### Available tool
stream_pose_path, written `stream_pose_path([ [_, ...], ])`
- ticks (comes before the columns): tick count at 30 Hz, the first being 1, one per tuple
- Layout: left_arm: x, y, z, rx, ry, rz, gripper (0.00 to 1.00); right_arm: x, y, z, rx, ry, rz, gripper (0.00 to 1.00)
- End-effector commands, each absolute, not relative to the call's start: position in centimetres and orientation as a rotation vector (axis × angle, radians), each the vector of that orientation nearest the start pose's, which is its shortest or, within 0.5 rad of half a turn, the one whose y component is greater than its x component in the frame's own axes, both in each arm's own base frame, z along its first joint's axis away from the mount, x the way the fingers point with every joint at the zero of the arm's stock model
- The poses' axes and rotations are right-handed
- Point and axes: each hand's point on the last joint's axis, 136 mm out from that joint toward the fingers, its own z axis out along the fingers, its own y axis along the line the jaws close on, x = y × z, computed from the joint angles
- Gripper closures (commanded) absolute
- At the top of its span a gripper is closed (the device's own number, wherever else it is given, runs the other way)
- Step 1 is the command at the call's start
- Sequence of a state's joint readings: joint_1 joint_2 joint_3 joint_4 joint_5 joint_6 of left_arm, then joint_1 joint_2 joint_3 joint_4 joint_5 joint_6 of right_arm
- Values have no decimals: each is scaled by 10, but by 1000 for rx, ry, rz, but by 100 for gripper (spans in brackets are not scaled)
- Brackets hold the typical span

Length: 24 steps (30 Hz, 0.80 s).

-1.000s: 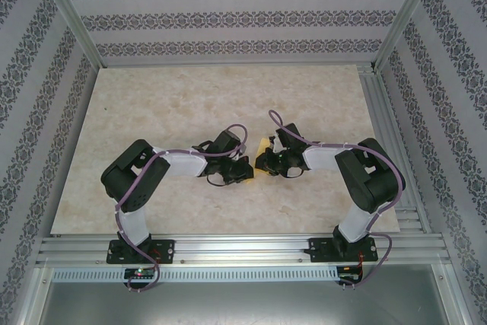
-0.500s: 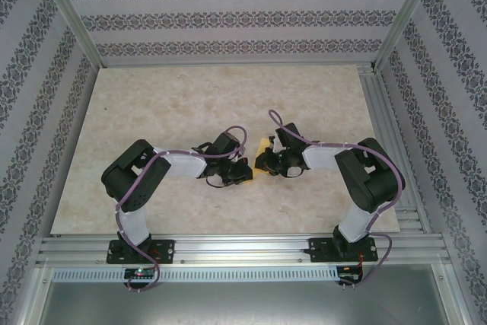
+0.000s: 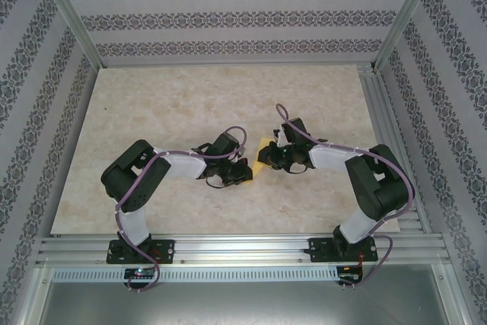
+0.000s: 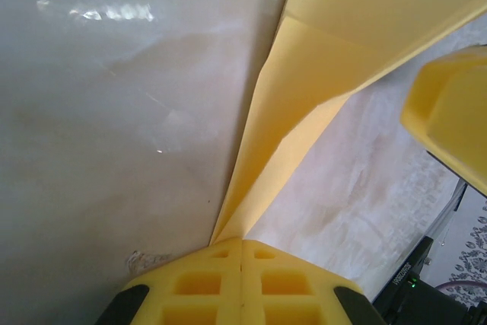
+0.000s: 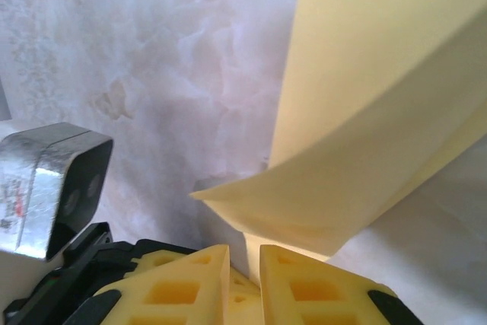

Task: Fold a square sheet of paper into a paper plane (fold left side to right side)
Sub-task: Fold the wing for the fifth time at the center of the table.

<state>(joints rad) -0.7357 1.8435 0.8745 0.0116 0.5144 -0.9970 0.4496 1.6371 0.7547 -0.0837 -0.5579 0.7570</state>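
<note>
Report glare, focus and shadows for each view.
Left wrist: glare streaks on the table upper left; creases in the yellow paper are crisp. Right wrist: the paper looks soft up close and casts a grey shadow on the table beneath its edge. Top external: even light, no glare, sharp.

Paper pale yellow; table marbled beige; walls white, dark floral stripes; frame silver

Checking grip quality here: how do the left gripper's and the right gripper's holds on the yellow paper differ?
The left gripper has its fingers pressed flush, the paper leaving their seam; the right gripper shows a narrow gap between its fingers. The left gripper meets a thin folded edge, the right gripper a broader curled flap. Only the left is shut on the paper.
</note>
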Motion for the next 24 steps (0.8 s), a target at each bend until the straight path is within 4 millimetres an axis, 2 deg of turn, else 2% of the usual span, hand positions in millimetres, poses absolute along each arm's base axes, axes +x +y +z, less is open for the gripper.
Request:
stream_pose_path([
  [1,221,-307,-28,-237,3051,-952,100,284,243,44,148,2727,1146,82],
  [5,222,-307,-28,-233,3050,-950,100,280,251,35,154,2739,1171,82],
  [10,221,-307,-29,-233,3055,-944,100,290,254,32,140,2735,1150,82],
  [24,216,-302,-34,-246,3068,-932,100,296,237,6,50,2821,905,82],
])
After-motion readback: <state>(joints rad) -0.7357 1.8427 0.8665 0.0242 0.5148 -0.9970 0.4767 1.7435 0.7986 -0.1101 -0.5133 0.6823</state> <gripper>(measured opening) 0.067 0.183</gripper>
